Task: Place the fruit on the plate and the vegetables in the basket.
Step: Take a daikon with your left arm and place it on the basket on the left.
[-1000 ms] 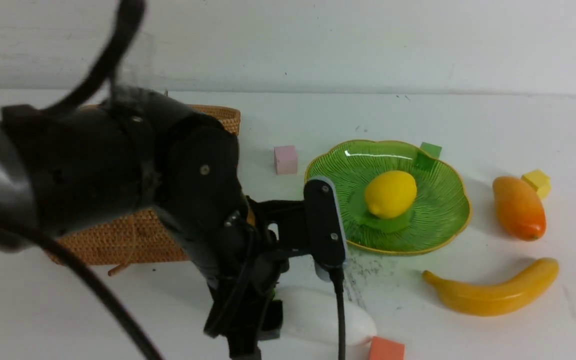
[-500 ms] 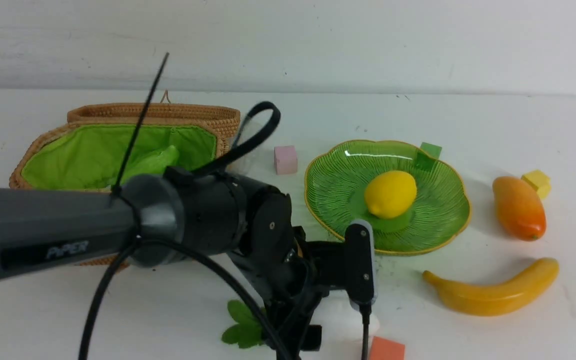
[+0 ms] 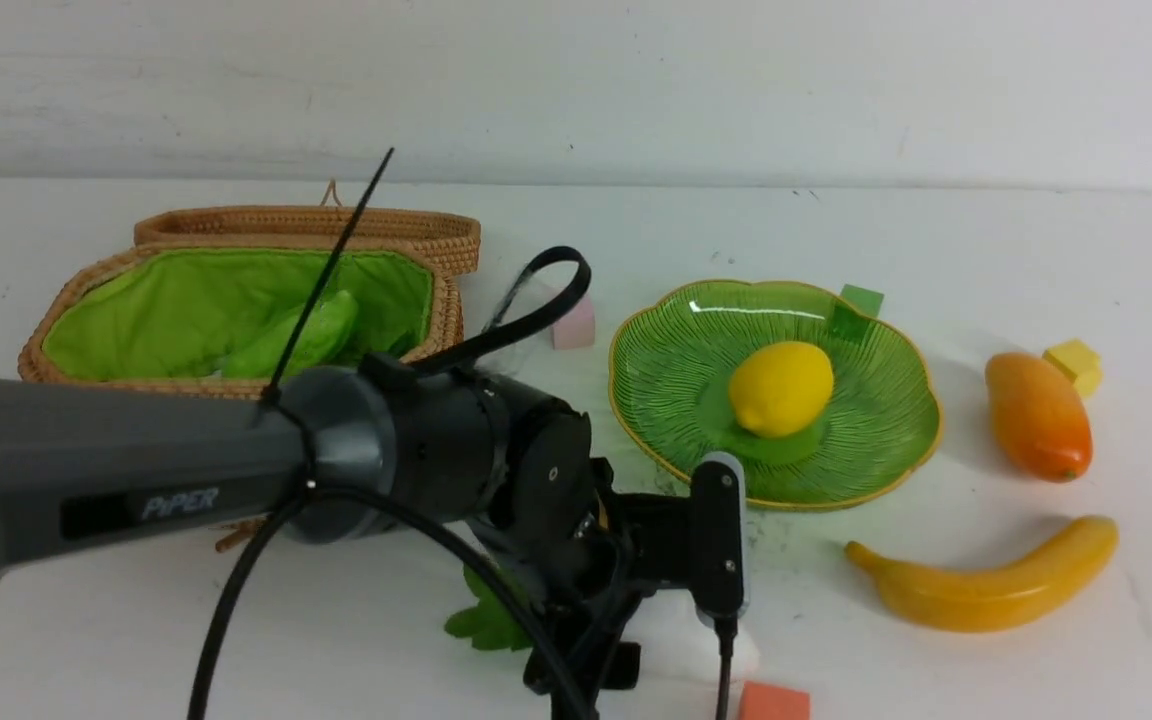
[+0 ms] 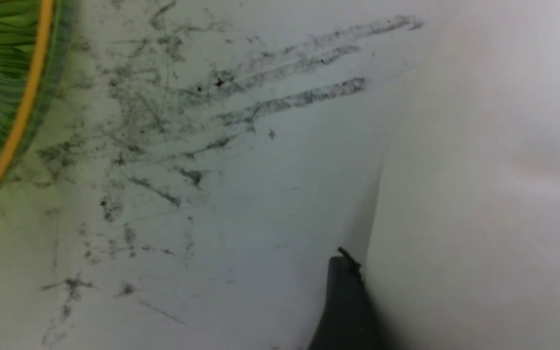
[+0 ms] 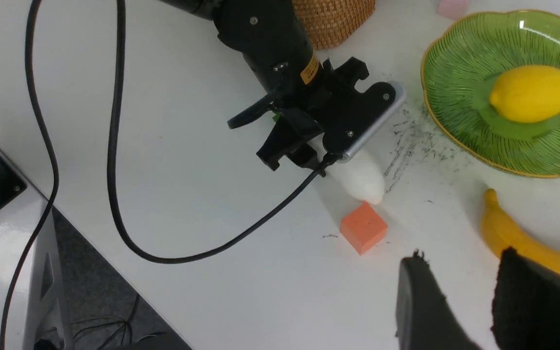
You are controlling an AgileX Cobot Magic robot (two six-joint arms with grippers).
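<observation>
The left gripper [image 3: 586,672] is seen lowered over the white toy radish [image 3: 681,640], at 6 o'clock on the table in the front view. In the left wrist view one dark finger [image 4: 345,301] is set against the radish's pale flank. The other finger is hidden, so it cannot be told whether the radish is clamped or merely straddled. The radish is laid on the scuffed white tabletop [image 3: 936,240], with its dark green leaves [image 3: 486,622] turned to 9 o'clock. A small orange cube [image 3: 771,702] is found just beside its blunt tip, at 5 o'clock.

The right gripper [image 5: 469,301] is shown only in its own wrist view. Its two black fingers are parted by a narrow gap with nothing held between them, and it is poised above the table near the banana.

At 1 o'clock from the radish lies the ribbed green glass plate with a yellow rim [image 3: 911,465], and the round yellow lemon [image 3: 781,387] is resting at its centre. A green cube [image 3: 861,300] is placed at the plate's far rim. The oval orange-red mango [image 3: 1036,415] lies on the table at the plate's 3 o'clock, with a yellow cube [image 3: 1073,362] just beside it. The long curved yellow banana [image 3: 986,588] lies on the table at the plate's 5 o'clock.

At 10 o'clock from the radish the brown woven wicker basket [image 3: 446,310] is seen open. The light green ridged gourd [image 3: 311,335] is lying on its green lining. A pink cube [image 3: 578,322] is set between basket and plate.
</observation>
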